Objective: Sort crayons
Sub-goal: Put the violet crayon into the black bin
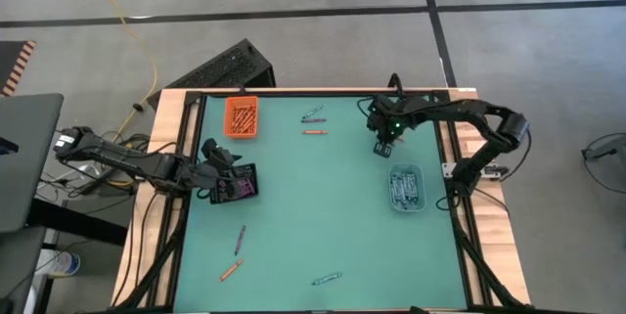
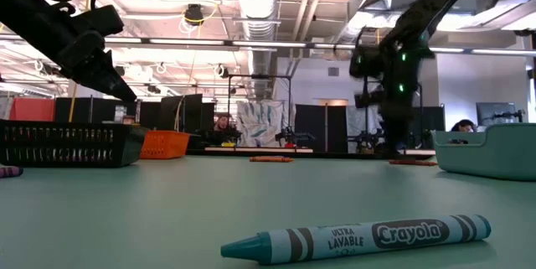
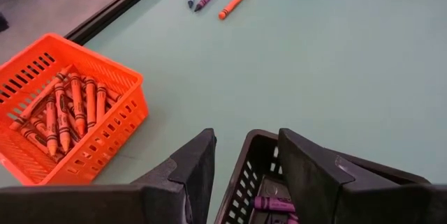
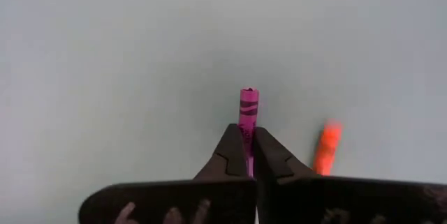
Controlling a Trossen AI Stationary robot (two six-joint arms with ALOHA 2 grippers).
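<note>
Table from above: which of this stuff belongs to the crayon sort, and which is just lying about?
Job:
- loose crayons on the mat
- pink crayon pinched in right gripper
- orange tray, black tray, teal tray
- left gripper, open over the black tray

Lying about:
- yellow cable on the floor
- black crate behind the table

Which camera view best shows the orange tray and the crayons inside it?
The left wrist view: the orange tray fills its side, with the orange crayons inside countable. The high view shows the tray small, its contents blurred. The low view shows only its near side wall. The right wrist view misses it.
</note>
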